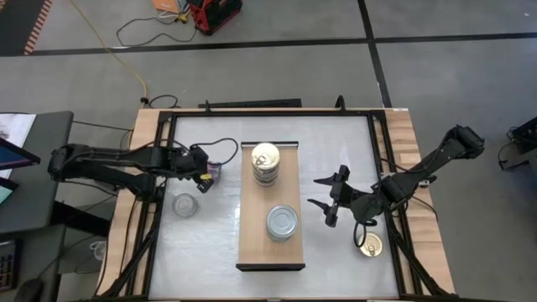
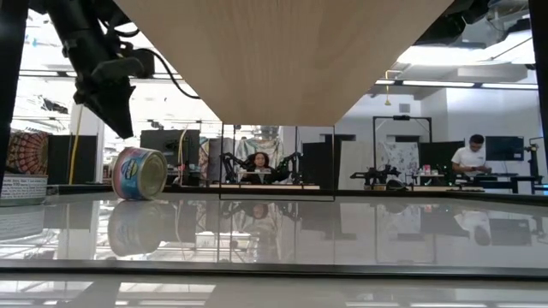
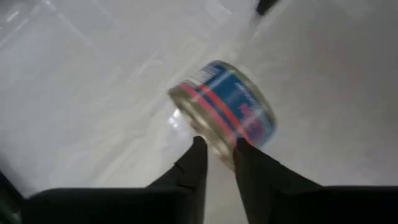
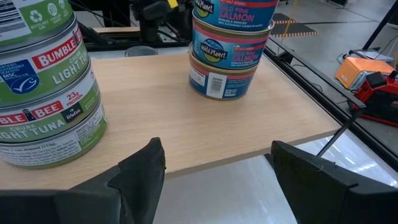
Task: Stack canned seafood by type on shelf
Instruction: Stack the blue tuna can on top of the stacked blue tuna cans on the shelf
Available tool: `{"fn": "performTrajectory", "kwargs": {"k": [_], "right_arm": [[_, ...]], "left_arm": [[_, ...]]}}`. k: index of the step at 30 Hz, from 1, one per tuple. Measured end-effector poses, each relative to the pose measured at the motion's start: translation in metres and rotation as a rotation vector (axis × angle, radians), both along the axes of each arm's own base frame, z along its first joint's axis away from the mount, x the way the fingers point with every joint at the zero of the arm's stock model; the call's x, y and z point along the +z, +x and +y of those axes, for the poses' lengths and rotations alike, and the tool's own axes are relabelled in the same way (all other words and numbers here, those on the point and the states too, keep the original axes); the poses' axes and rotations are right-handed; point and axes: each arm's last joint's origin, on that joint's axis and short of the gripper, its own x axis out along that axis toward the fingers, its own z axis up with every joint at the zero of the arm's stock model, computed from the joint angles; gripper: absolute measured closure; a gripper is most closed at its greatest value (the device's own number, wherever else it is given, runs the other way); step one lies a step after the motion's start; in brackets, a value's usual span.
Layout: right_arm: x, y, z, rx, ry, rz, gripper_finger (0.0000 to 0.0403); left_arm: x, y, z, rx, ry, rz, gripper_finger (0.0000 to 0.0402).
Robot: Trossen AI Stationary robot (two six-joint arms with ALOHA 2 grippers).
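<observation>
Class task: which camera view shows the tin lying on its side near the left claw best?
The low view: the blue-and-pink labelled round tin lies on its side on the table, its whole profile clear. The left wrist view shows it blurred beyond the left claw. The high view shows only a sliver; the right wrist view shows nothing.

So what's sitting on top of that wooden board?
Two stacks on the shelf: salmon cans with a gold lid and tuna cans with a silver lid. The lower cans' lids are covered.

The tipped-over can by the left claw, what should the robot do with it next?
Probably open the left gripper a little wider and close on the can. The can lies on its side on the table, the fingers look too narrow to fit around it, and it belongs on the shelf.
</observation>
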Motion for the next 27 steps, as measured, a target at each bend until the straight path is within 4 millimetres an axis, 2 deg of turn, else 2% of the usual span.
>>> {"fn": "performTrajectory", "kwargs": {"k": [5, 16, 19, 27], "right_arm": [[0.000, 0.000, 0.000, 0.000, 0.001, 0.000, 0.0088], [0.000, 0.000, 0.000, 0.001, 0.002, 0.000, 0.0088], [0.000, 0.000, 0.000, 0.002, 0.005, -0.005, 0.0088], [0.001, -0.001, 0.004, 0.024, 0.009, -0.013, 0.0088]], "left_arm": [[-0.003, 0.008, -0.008, 0.002, -0.017, 0.006, 0.0257], [-0.004, 0.021, -0.008, 0.108, -0.078, -0.113, 0.0091], [-0.014, 0.025, -0.007, 0.140, -0.049, -0.046, 0.0075], [-0.039, 0.040, -0.005, 0.151, 0.025, 0.104, 0.0080]]}}
